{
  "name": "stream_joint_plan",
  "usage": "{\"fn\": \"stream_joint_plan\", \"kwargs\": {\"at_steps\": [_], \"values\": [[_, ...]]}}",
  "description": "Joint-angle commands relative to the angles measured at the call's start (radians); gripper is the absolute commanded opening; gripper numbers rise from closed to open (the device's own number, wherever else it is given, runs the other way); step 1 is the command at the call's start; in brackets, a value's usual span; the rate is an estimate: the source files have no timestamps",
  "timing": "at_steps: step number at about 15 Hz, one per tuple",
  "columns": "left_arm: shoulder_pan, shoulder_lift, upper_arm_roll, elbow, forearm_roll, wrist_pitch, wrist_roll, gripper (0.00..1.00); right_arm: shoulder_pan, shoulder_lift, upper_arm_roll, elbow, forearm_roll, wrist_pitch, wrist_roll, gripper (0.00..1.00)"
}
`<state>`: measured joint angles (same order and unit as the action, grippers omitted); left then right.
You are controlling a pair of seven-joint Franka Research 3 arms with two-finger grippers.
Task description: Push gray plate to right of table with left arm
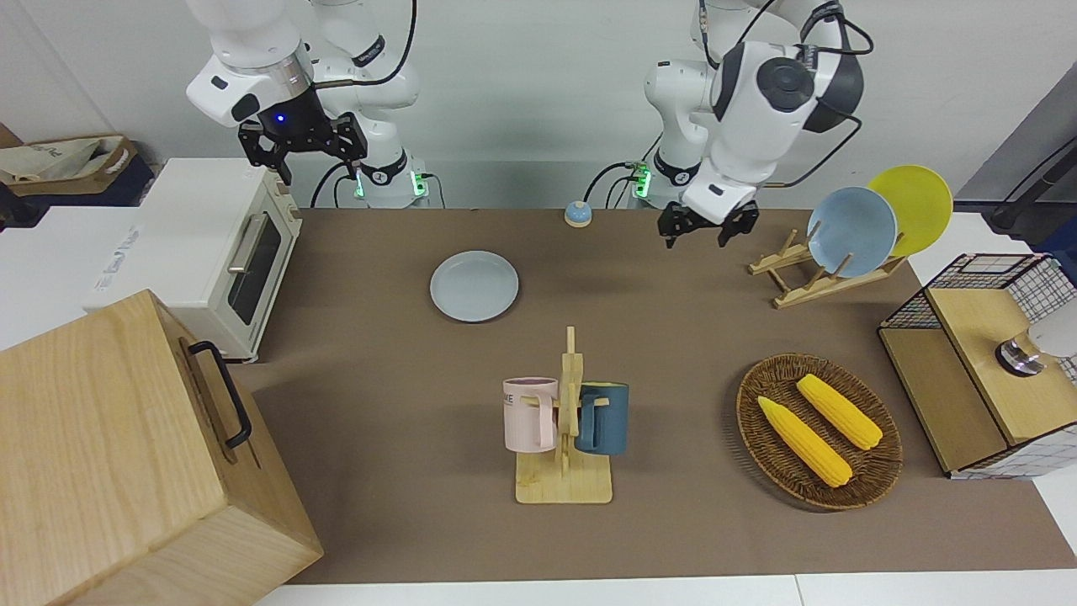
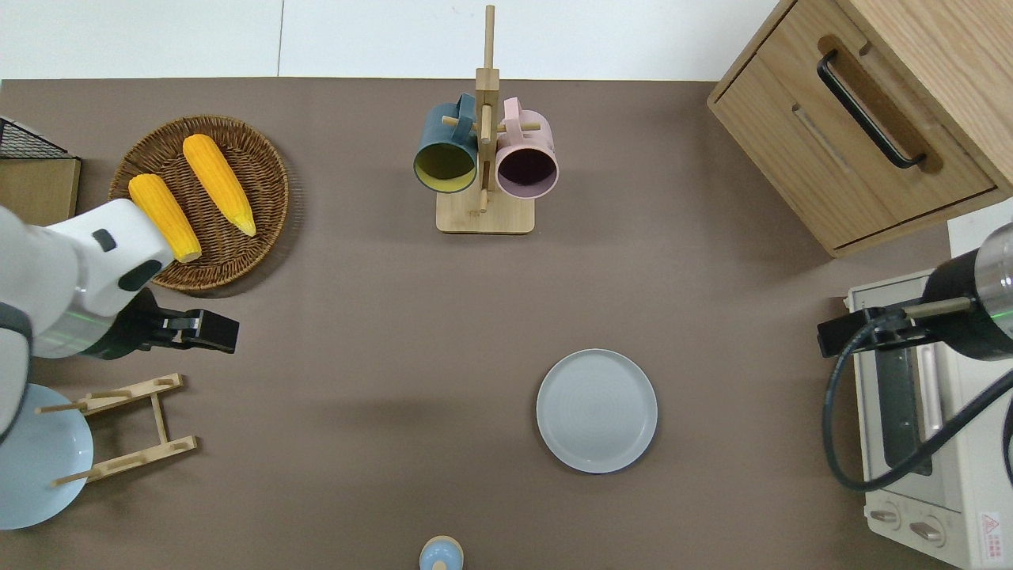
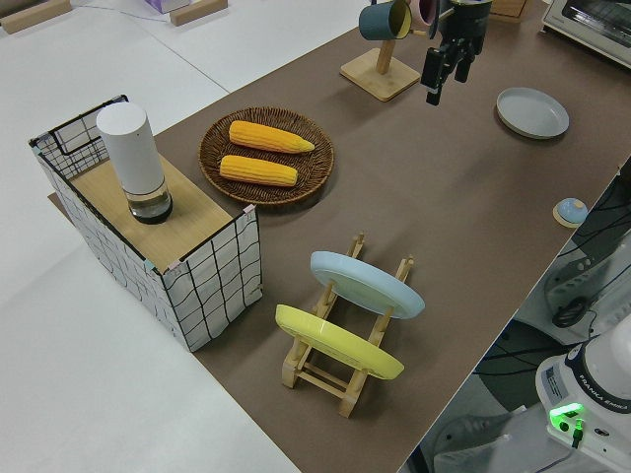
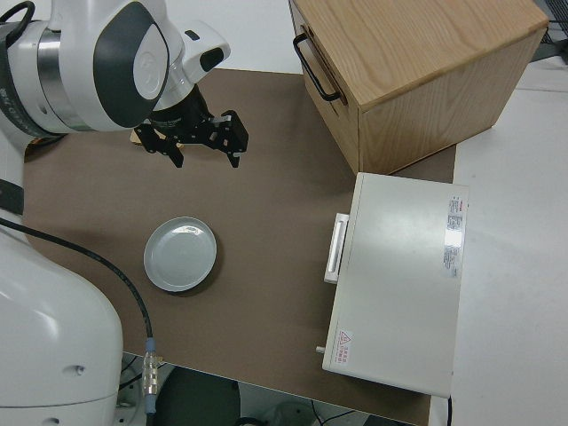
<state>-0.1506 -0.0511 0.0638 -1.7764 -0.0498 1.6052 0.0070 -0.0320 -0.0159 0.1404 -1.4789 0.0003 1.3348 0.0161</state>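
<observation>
A round woven wicker basket carries two yellow corn cobs. A wooden mug tree holds a pink mug and a dark teal mug. A wooden dish rack supports a sky-blue plate and a yellow plate. A white toaster oven stands beside a wooden cabinet.

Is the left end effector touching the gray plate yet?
No, in the overhead view the left end effector hangs near the wicker basket, with bare table between it and the gray plate.

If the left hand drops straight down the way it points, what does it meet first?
Probably bare table. The left hand points down between the wicker basket and the wooden plate rack, though depth is unclear.
</observation>
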Motion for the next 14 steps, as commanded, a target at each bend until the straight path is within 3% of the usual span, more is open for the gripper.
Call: {"fn": "stream_joint_plan", "kwargs": {"at_steps": [1, 6, 14], "values": [[0.002, 0.005, 0.068, 0.089, 0.011, -0.08, 0.111, 1.0, -0.02, -0.002, 0.016, 0.009, 0.004, -0.016, 0.013, 0.983], [0.002, 0.005, 0.143, 0.135, 0.011, -0.123, 0.218, 1.0, -0.019, -0.002, 0.016, 0.009, 0.004, -0.016, 0.012, 0.983], [0.003, 0.005, 0.162, 0.178, 0.047, -0.125, 0.229, 1.0, -0.019, -0.002, 0.016, 0.009, 0.004, -0.016, 0.012, 0.983]]}}
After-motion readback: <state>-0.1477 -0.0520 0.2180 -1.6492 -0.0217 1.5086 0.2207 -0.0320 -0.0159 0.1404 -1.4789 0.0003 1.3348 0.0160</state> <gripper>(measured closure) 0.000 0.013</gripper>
